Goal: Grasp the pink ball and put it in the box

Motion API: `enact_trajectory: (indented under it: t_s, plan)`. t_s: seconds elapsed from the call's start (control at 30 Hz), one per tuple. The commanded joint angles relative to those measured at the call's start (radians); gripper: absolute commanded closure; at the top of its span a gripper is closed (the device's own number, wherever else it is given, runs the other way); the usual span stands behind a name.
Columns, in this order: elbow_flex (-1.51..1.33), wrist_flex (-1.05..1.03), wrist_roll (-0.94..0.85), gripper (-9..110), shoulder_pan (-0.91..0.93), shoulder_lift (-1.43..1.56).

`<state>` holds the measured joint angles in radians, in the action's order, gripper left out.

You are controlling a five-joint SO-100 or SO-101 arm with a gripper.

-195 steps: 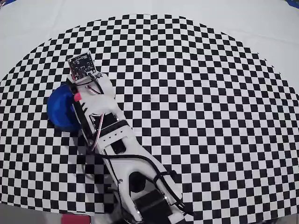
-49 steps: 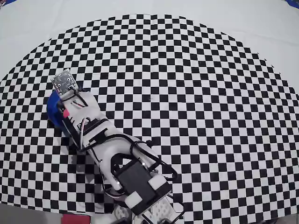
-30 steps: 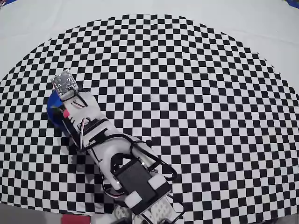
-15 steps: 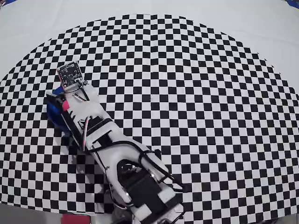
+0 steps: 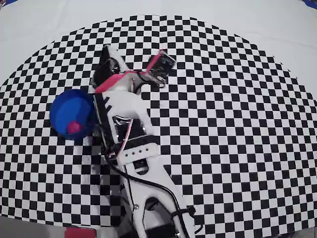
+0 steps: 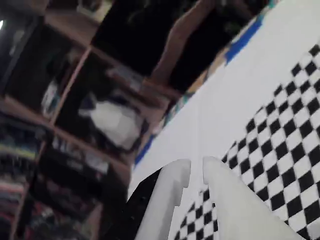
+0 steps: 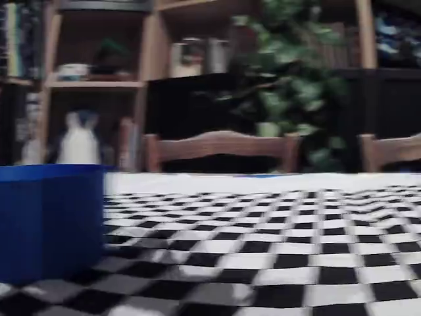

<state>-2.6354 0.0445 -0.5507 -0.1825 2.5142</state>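
Resting on the flat bottom of the box (image 5: 72, 113), toward the wall nearest the arm's base, the pink ball (image 5: 74, 127) lies where the task wants it, so the delivery looks done. The round blue box stands on the checkered mat (image 5: 223, 109) at the left of the overhead view, just beside the arm (image 5: 130, 130), whose white body passes along its right rim without covering the opening. The fingers (image 6: 196, 169) are clear of the box: in the wrist view they point up and away across the counter (image 6: 225, 95) toward the shelves (image 6: 70, 90), with only a narrow slit between the two white tips and nothing gripped in it. That posture reads as a lift-off from the drop, leaving the ball free to settle. In the fixed view only the box's blue wall (image 7: 49, 220) shows at the left; its height hides the ball from that low angle.
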Motion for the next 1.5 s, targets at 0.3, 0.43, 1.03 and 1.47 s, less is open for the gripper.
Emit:
enact_trajectory:
  t_s: [0.3,0.43,1.03,1.47]
  plan:
    - [-0.350,-0.417,0.344,101,0.198,0.557]
    - [-0.411,-0.508,0.390,101,0.198,0.646]
    - [-0.479,-0.799,0.433,101,0.189,0.738]
    - [-0.479,-0.848,0.431,101,0.187,0.738]
